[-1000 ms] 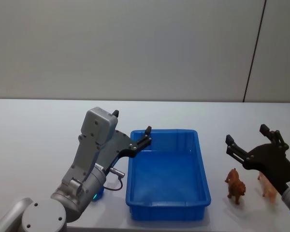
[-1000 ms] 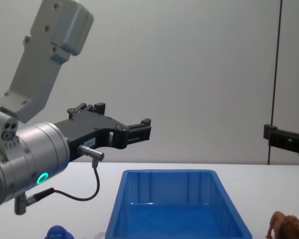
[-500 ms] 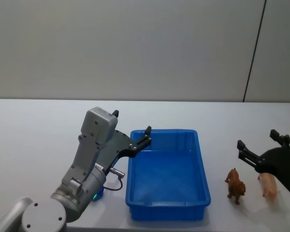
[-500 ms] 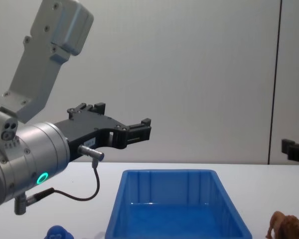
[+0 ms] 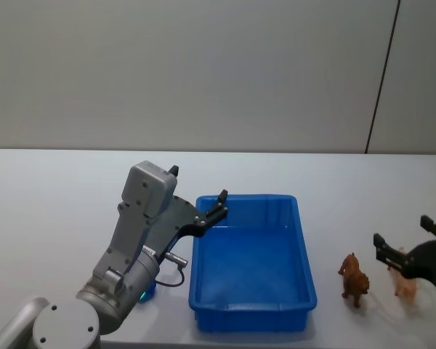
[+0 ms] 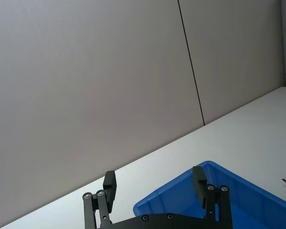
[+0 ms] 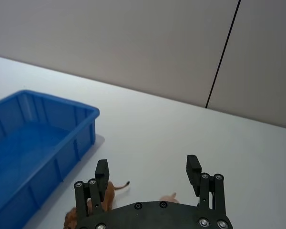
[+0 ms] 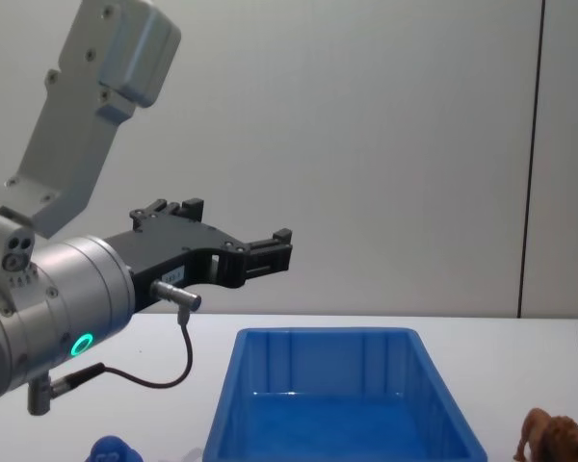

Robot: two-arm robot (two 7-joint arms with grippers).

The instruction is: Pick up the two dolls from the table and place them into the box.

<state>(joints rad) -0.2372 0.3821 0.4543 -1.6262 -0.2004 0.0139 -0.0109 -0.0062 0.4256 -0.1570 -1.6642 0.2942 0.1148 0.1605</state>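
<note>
The brown lion doll [image 5: 354, 278] stands on the white table [image 5: 58, 203], right of the blue box [image 5: 306, 256]. Just right of it is the pale pink doll [image 5: 405, 283]. My right gripper [image 5: 403, 233] hangs open over the pink doll, holding nothing. In the right wrist view the right gripper [image 7: 148, 168] frames the lion's tail [image 7: 115, 186] and a bit of the pink doll [image 7: 169, 196]. My left gripper [image 5: 198, 183] stays open above the box's far left rim. A blue doll [image 8: 111, 449] sits left of the box [image 8: 328, 335], under the left arm.
The box is empty. A grey wall with a dark vertical seam [image 5: 381, 80] backs the table. Bare tabletop lies behind the box and to the far left.
My right gripper has drawn back and down toward the near right, from beside the lion to over the pink doll. The left arm and the dolls have not moved.
</note>
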